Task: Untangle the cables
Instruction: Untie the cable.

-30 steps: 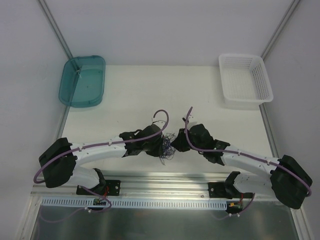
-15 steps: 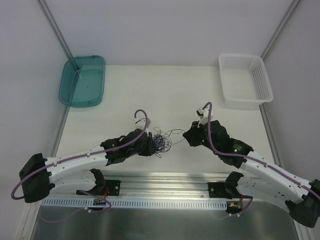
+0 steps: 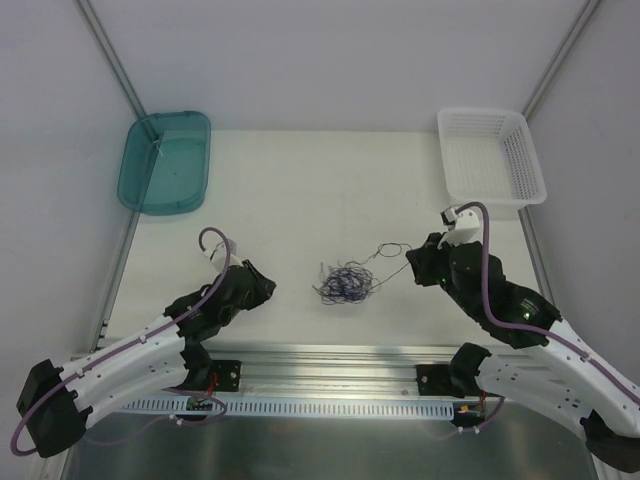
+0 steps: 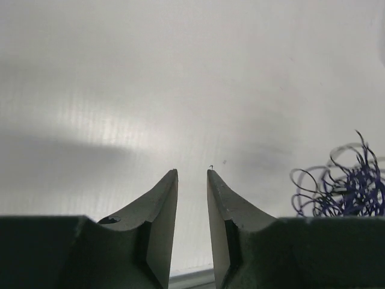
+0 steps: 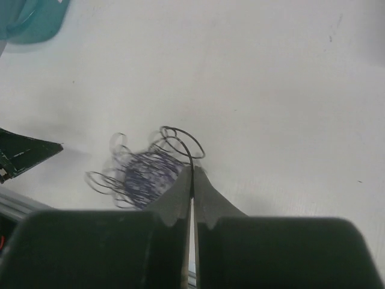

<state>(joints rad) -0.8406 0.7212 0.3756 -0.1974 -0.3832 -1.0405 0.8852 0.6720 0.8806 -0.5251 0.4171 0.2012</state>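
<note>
A: Left tool (image 4: 192, 174) first: how far open?
B: Parted only slightly, with a narrow slot between the two dark fingers (image 4: 159, 211). Grips nothing, touches nothing. Hangs over bare worktop (image 3: 300, 200).
A: And set against the cables (image 3: 345, 283)?
B: Sits to their left in the top view, clearly apart. Catches just their curling purple loops at the right edge of its own wrist view.
A: Right tool (image 5: 192, 173), then?
B: Closed tight, tip against tip. Pinches one thin dark strand (image 5: 189, 153) of the cables right at the tips.
A: Leading where?
B: Rises from the tips into a couple of open rings, then runs into the tangled clump just beyond. Seen from above, stretches as a fine line from the clump rightward to the tool.
A: Whereabouts on the worktop?
B: Lies about midway between the two tools, toward the near edge, with loose loops all round. Hard to tell whether resting fully or partly lifted by the pinched strand.
A: Anything else around?
B: A teal tray (image 3: 165, 165) at the far left corner and a white basket (image 3: 487, 160) at the far right, both well apart from the cables.
</note>
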